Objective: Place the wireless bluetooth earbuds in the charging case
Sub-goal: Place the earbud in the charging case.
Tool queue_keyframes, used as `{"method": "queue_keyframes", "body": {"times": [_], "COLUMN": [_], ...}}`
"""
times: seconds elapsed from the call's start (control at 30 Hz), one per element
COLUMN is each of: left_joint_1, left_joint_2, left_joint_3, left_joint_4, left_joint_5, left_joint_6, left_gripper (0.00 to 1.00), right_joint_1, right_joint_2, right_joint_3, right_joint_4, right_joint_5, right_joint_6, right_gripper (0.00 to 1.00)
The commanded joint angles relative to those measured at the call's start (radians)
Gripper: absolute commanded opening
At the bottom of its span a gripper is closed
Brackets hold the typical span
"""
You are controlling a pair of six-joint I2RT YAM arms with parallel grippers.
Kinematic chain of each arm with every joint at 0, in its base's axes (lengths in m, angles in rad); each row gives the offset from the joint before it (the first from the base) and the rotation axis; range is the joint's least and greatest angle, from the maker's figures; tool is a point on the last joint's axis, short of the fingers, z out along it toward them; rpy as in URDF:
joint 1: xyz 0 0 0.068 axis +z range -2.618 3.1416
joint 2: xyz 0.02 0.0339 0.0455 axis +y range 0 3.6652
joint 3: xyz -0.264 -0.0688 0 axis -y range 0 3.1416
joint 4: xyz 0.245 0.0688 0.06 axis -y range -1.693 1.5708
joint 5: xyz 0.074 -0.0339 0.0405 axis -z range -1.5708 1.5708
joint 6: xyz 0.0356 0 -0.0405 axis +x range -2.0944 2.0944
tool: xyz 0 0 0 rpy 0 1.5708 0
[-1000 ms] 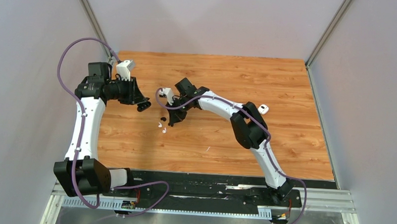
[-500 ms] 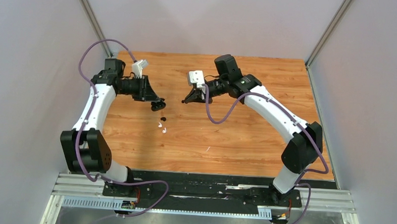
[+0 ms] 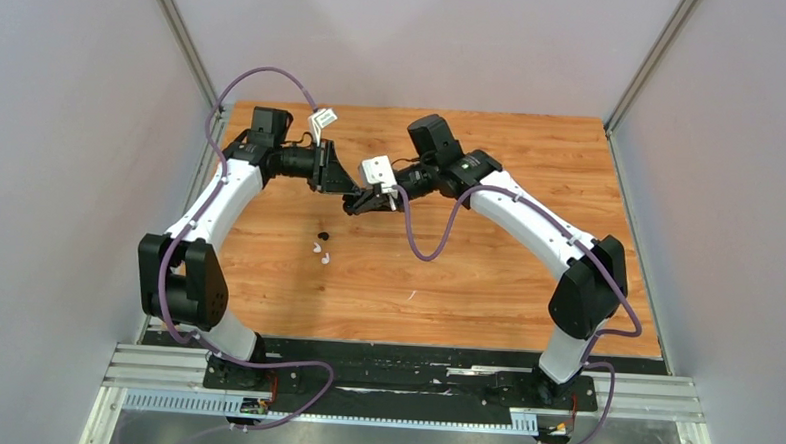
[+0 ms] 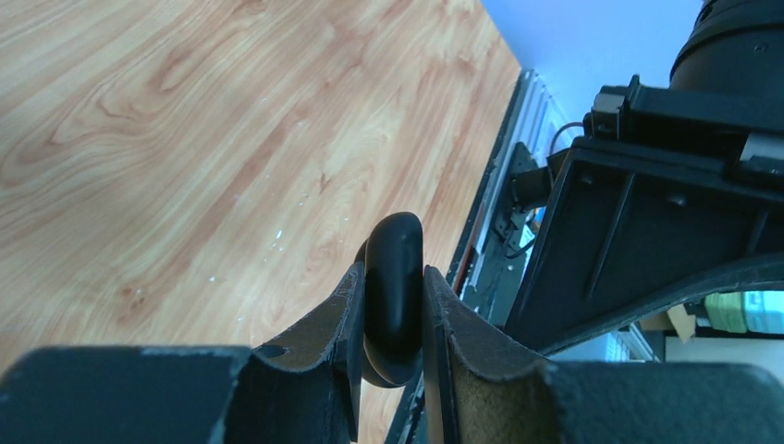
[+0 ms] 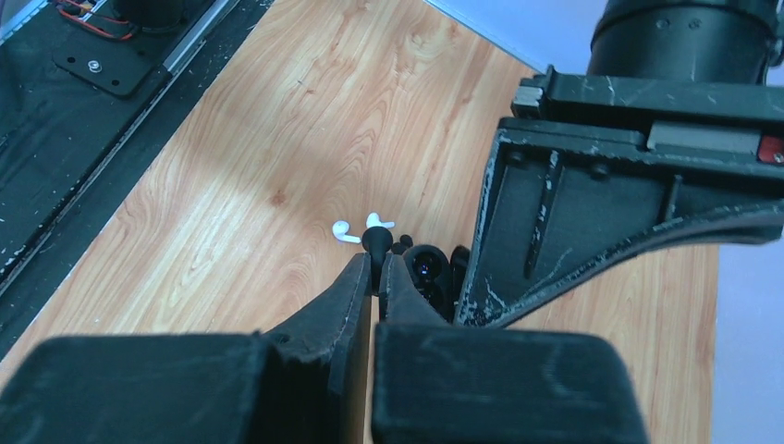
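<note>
On the bench, left of the middle and nearer the near edge than the arm tips, lie two white earbuds. Just behind them lies a loose black earbud. Nothing touches these three.

Higher up and farther back, toward the far edge, the two arms meet tip to tip in the air. First comes the right end effector. Its two fingers are pressed together and pinch a second black earbud. The round end of the bud pokes out past the fingertips, so its long way seems to run the way the fingers point.

Just past that bud, and a little to its right in the right wrist view, is the black charging case. The left end effector squeezes it by its sides, so it stands on edge between the fingers. A shiny hollow in the case seems to face the bud. The bud and the case are very near, but I cannot tell if they touch.

I think the right arm must push the bud forward and a bit to the right, into that hollow.
</note>
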Motion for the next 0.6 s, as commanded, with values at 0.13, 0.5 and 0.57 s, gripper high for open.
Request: {"method": "queue_keyframes", "body": {"times": [0.13,0.5,0.57], "left_joint_1": [0.001,-0.006,-0.008], "left_joint_2": [-0.022,-0.028,-0.029], "left_joint_3": [-0.029,-0.018,-0.014], "left_joint_4": [0.092,0.049,0.04], "left_joint_5": [0.127,0.105,0.102], "left_joint_6": [-0.088,-0.045,-0.035], "left_gripper": [0.0,0.0,0.0], "right_joint_1": [0.021,0.024,0.024], "right_joint_2": [-0.003,0.003,0.002], "right_joint_3": [0.039,0.045,0.047], "right_joint_4": [-0.001,0.0,0.0], "right_joint_5": [-0.013,0.057,0.063], "right_joint_6": [-0.123,-0.156,-0.156], "right_gripper": [0.0,0.0,0.0]}}
